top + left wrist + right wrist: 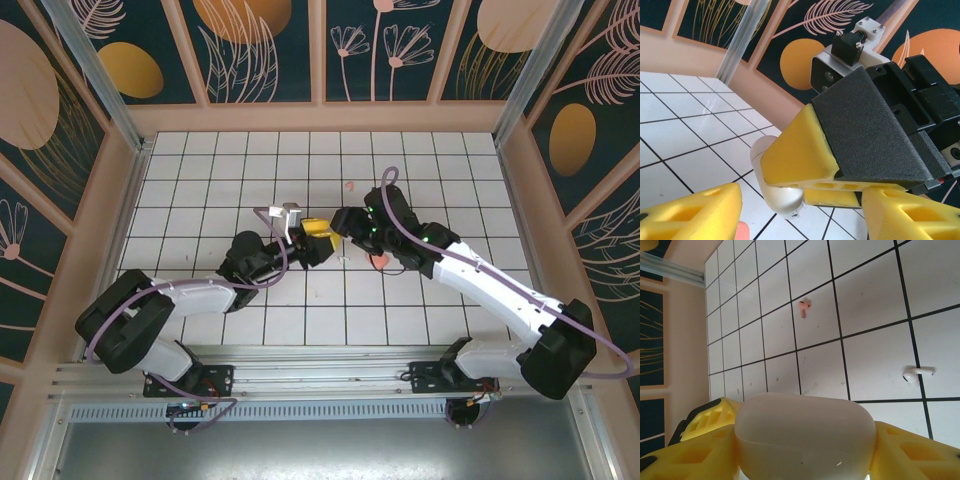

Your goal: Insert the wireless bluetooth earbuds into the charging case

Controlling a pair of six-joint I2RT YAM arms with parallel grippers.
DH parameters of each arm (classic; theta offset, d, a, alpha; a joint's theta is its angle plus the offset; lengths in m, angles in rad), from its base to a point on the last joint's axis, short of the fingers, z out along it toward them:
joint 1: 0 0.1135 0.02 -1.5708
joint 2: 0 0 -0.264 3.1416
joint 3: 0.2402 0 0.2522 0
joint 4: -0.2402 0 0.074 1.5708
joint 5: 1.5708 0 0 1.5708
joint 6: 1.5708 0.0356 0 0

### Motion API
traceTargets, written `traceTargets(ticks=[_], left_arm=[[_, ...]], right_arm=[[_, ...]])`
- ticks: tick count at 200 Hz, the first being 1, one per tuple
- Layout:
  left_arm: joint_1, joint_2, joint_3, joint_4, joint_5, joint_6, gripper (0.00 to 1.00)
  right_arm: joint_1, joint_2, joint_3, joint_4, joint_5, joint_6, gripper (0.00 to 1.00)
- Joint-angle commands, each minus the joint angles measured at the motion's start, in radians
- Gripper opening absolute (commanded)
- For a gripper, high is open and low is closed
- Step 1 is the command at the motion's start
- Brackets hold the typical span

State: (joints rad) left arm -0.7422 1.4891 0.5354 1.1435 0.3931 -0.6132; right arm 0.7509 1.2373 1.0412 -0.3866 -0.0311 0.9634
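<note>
The right gripper [805, 452] squeezes the white case [805, 430] between its yellow fingers. The left gripper [800, 220] sits right beside it with its fingers apart, grabbing nothing. I think they are getting the case ready to open. Next, the left fingers must catch the lid gently. The right wrist view shows a pink earbud [803, 307] and a white earbud [916, 373] lying on the table [865, 290], away from the case. The left wrist view shows the case's round end instead.
</note>
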Motion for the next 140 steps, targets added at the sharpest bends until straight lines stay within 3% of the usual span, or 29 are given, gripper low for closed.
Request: traceTargets(ticks=[1,68,140], left_arm=[[-0.015,0.029,0.036,0.051,-0.016,-0.011,0.63],[-0.025,0.086,-0.003,0.199,-0.087,-0.060,0.54],[-0.043,0.083,-0.023,0.196,-0.115,-0.046,0.50]], right_arm=[[0.003,-0.035,-0.010,0.073,-0.039,0.032,0.59],[-0.052,-0.101,-0.088,0.163,-0.096,0.137,0.59],[-0.063,-0.125,-0.097,0.150,-0.090,0.147,0.59]])
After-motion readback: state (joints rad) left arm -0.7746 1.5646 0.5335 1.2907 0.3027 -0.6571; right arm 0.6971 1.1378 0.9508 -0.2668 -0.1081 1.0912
